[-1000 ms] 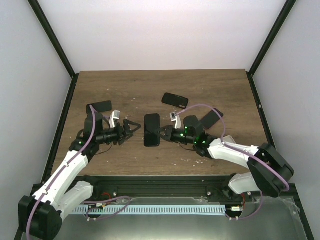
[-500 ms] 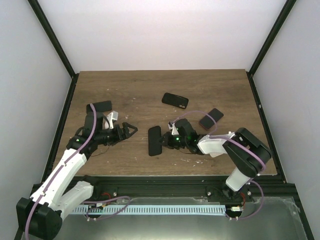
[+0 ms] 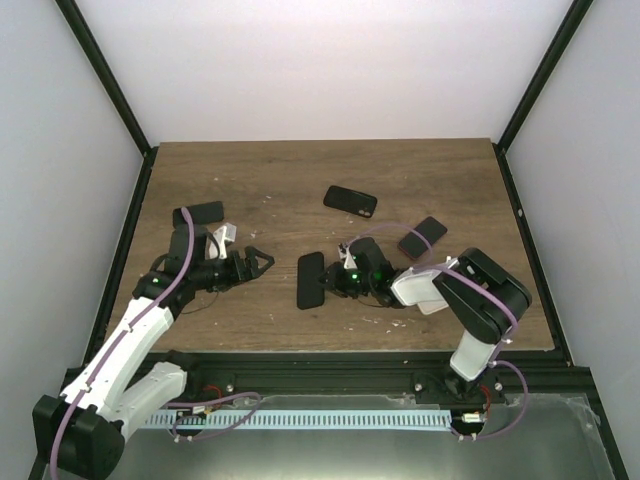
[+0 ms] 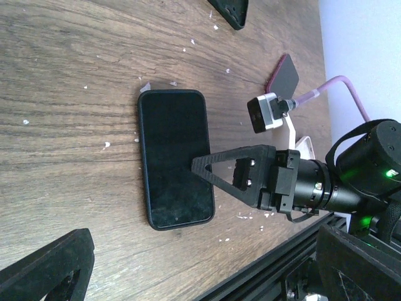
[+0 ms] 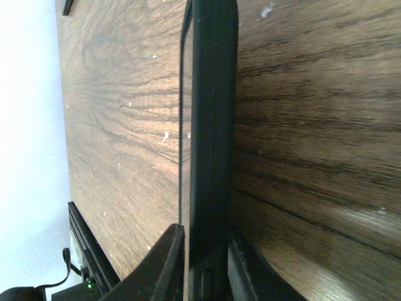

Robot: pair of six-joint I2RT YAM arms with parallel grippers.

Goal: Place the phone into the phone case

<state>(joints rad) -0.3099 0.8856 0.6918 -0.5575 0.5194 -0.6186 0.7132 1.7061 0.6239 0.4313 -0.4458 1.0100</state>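
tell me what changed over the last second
The right gripper, clamped on the phone throughout, brought it down and nearer, so it now lies on the table, while its arm folded back. The left gripper stayed open and barely shifted. The black case farther back did not move.

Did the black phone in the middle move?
Yes. The phone, pinched by the right gripper, has come nearer the arms' bases, farther from the black item lying behind it.
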